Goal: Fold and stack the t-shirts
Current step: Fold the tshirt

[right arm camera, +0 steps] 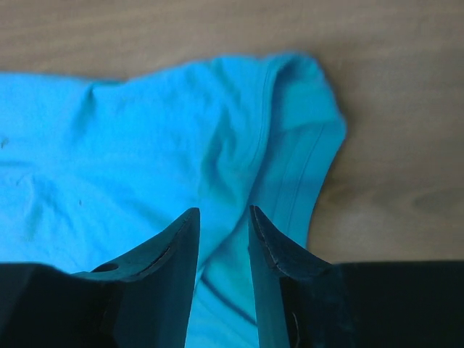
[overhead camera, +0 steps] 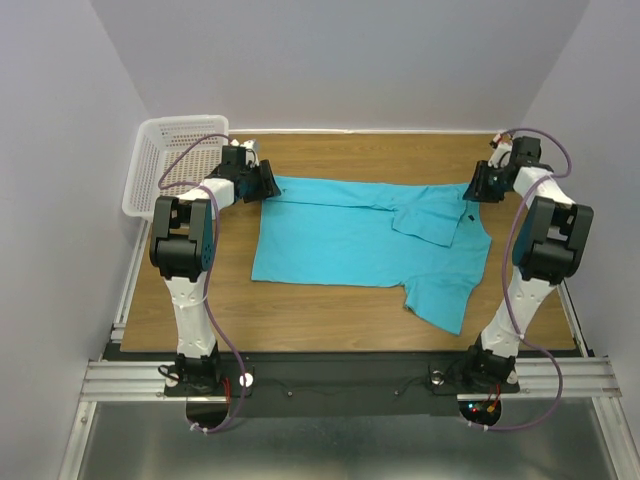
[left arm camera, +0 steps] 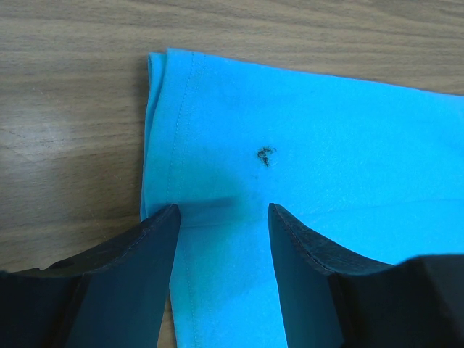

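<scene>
Wood table, plain white walls on three sides.

Left gripper: jaws well apart, nothing between them, low over the t-shirt.
Right gripper: jaws only narrowly apart. A ridge of cloth runs into the gap, but I see nothing pinched.

Risks, my read:
- Left closes on the top layer only, so the layers shear and the fold goes skewed.
- Right's gap is tight over wrinkled cloth, so a finger could snag it and drag the shirt on lift.
- If the two arms lift unevenly, the shirt twists.

Position:
- Left is at the shirt's far-left corner, with the stitched hem just left of the gap.
- A small dark mark sits ahead of the fingers. Stain or hole, can't tell.
- Right is at the far-right end, beside a rounded seamed edge.
- The shirt spans the table between the arms and lies mostly flat.
- One sleeve splays toward the near side, and some cloth is lapped over near the right end.
- A white mesh basket sits past the left arm at the far-left corner.
- Only one shirt is visible.
</scene>
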